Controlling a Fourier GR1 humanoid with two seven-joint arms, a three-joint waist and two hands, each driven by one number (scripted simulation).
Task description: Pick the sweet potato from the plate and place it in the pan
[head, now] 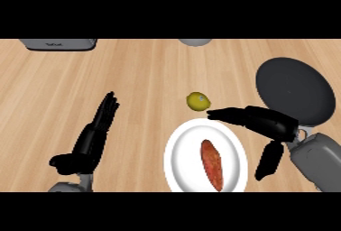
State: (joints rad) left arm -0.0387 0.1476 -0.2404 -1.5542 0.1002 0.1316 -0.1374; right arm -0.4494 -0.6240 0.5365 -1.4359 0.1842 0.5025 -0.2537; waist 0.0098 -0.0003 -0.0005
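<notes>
A reddish-brown sweet potato (212, 165) lies lengthwise on a white plate (178, 153) at the lower middle of the head view. The dark round pan (295, 88) sits on the counter at the right, beyond the plate. My right hand (269, 122) hovers over the plate's upper right rim, fingers stretched toward the left and thumb hanging down beside the plate; it is open and holds nothing. My left hand (93, 135) rests open at the lower left, fingers straight and pointing away, well apart from the plate.
A small yellow-green fruit (197, 101) lies just beyond the plate, near my right fingertips. A grey appliance (58, 43) stands at the back left edge and a grey round object (195, 41) at the back middle. Wooden counter spreads between them.
</notes>
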